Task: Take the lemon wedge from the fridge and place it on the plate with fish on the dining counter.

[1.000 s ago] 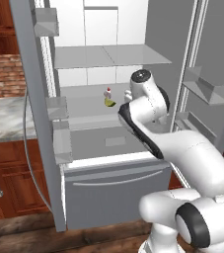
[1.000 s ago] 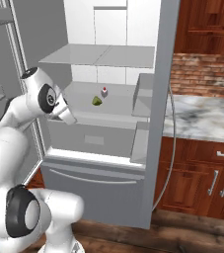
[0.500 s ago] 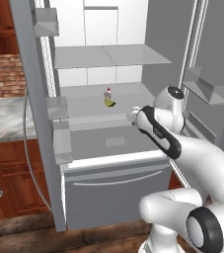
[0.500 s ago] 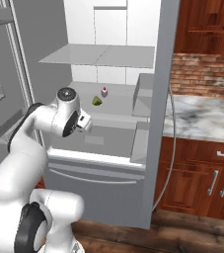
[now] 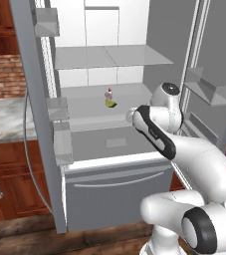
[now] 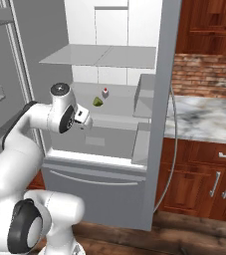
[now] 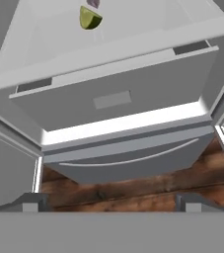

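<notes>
Lemon wedge: the lemon wedge sits on a white shelf inside the open fridge, about halfway back. It is tiny and yellow-green. In the hand view it shows at the top.
Little bottle: a small white bottle with a red cap stands just behind the wedge, almost touching it.
Gripper: the gripper is in front of the fridge, near the shelf edge but well short of the wedge. It holds nothing.
Fingers: two dark tips poke up at the bottom of the hand view, far apart, so they look spread wide.
What could go wrong: the wedge is so small that the fingers could push it away instead of catching it. It could slide to the back wall.
Another worry: the bottle is so close that the fingers could knock it over, or grab it by mistake.
One more worry: the hand has to go in between two shelves. If it comes in too high or too low, I think it could bump a shelf edge.
Surface: a grey marble surface sits beside the fridge, on red-brown wood cabinets.
Room: a brick wall is behind it, and the floor is dark wood. Both fridge doors stand open.
Plate and fish: I cannot tell where they are from here.
</notes>
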Robot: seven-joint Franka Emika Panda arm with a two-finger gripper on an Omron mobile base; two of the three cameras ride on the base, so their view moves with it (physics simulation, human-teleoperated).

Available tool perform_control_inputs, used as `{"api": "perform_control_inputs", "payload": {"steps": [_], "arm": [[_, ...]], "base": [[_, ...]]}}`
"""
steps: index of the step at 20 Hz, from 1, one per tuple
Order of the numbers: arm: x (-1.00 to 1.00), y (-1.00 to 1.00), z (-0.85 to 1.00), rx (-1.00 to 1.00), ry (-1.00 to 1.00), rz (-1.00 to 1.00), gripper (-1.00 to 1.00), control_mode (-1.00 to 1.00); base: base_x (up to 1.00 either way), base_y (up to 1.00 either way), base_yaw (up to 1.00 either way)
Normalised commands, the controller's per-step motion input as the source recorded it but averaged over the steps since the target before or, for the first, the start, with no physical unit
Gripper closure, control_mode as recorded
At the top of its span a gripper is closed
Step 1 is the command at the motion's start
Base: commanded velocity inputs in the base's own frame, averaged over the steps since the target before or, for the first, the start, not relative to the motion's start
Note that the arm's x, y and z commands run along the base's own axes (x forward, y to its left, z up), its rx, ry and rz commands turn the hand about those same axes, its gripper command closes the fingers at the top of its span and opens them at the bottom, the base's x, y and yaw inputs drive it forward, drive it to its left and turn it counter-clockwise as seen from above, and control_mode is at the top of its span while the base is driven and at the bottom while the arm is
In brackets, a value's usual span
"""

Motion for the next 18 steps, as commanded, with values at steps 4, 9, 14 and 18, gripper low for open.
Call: {"api": "perform_control_inputs", "payload": {"steps": [4,9,14,18], "arm": [[0.00,0.00,0.01,-0.03,0.01,-0.01,-1.00,-1.00],[0.00,0.00,0.00,-0.01,0.00,0.00,-1.00,-1.00],[0.20,0.01,0.00,0.00,0.00,0.00,-1.00,-1.00],[0.33,0.00,0.00,0.00,0.00,0.00,-1.00,-1.00]], "base": [[0.00,0.00,0.00],[0.00,0.00,0.00],[0.00,0.00,0.00],[0.00,0.00,0.00]]}}
